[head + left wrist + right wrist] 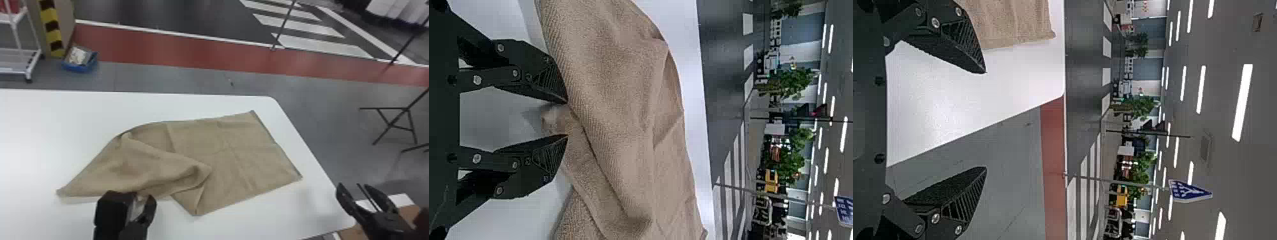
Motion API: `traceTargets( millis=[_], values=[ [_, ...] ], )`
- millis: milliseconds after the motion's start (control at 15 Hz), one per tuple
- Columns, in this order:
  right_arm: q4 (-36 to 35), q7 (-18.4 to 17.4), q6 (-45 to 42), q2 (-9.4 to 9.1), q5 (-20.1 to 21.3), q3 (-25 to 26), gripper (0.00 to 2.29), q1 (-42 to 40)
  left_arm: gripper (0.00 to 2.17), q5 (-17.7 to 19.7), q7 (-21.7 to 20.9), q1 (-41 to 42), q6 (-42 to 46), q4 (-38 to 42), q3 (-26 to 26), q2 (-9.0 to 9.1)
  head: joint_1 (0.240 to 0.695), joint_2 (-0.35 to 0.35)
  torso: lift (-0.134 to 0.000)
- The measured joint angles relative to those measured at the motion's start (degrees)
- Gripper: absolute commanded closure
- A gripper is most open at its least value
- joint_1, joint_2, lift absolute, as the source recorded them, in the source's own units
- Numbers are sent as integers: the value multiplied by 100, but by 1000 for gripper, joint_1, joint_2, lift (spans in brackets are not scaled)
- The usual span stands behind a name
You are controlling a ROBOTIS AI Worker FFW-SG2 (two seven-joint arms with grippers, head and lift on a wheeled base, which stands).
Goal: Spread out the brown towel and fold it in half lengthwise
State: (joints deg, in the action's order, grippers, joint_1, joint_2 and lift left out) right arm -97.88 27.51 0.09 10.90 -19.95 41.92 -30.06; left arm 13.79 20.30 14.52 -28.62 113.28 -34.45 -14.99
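Note:
The brown towel [242, 143] lies on the white table, its right part fairly flat and its left part folded over in loose wrinkles. At the towel's near left edge is my left gripper [138, 197]. In the left wrist view, the left gripper [567, 119] is partly open, its tips at the edge of the towel [619, 100], with a bit of cloth between them. My right gripper [353, 186] is off the table's right edge, away from the towel. The right wrist view shows the right gripper [986, 120] wide open, with the towel [1013, 22] beyond one finger.
The white table [48, 118] extends left of the towel; its right edge slants down toward the right gripper. Beyond it on the floor stand a white rack [19, 60] and a blue bin [79, 65]. Black metal stands [395, 126] are at the right.

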Motion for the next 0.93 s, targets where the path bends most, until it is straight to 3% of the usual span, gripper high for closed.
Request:
traceTargets(
  millis=[667,800,933],
  values=[
    [24,16,-82,-59,-8,0,218,0,701,0,-27,10,-92,22,3,-4,695,-350,-128],
    [24,17,-85,-61,-16,0,218,0,1214,0,-19,5,-102,19,8,-2,695,-350,-128],
    [32,17,-104,-62,-18,0,218,0,1494,2,23,-1,-92,10,5,9,695,-350,-128]
  ],
)
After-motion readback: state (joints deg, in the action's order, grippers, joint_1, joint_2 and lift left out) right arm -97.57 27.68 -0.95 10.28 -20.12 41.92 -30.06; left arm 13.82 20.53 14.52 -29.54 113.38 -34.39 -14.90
